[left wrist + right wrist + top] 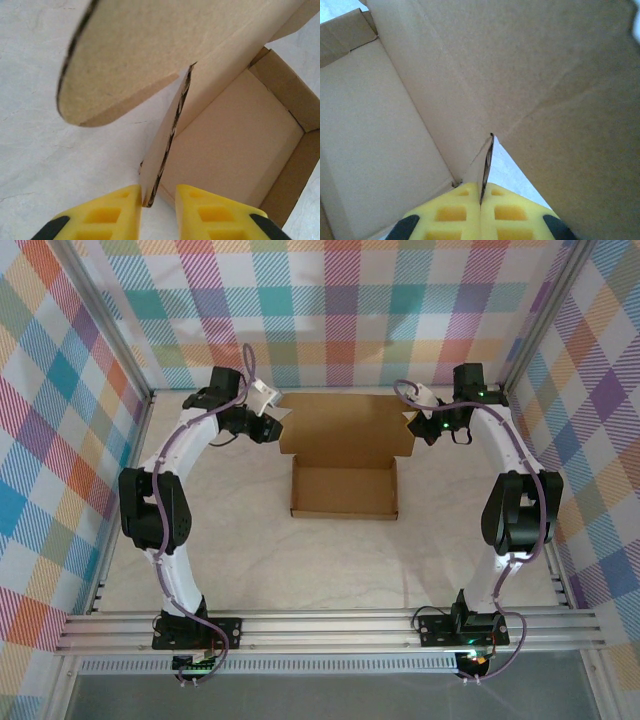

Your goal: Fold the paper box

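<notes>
So the paper box sits in the middle of the worktop, right between the two claws. Its shallow tray is on the near side of them, and the lid panel stands up at the back, level with both claws.

Left claw: in the wrist view it is straddling a thin side flap at the box's left back corner. The flap's raw corrugated edge runs straight up out of the gap. It leans against the left finger, but there's a visible gap to the right finger. So it's loose around the flap, not pinching it. A rounded tab hangs above and ahead of this claw, with bare worktop below it. The tray's inside spreads out to the claw's right.

Right claw: this one is clamped tight. Its yellow fingers are pressed together with the edge of the opposite side flap squeezed between them. A big sheet of the box slopes over this claw, ahead and to its right. The tray floor lies off to its left, and a sliver of worktop shows just ahead of the fingertips.

Both arms curve in from the sides, so the claws face each other across the box.
</notes>
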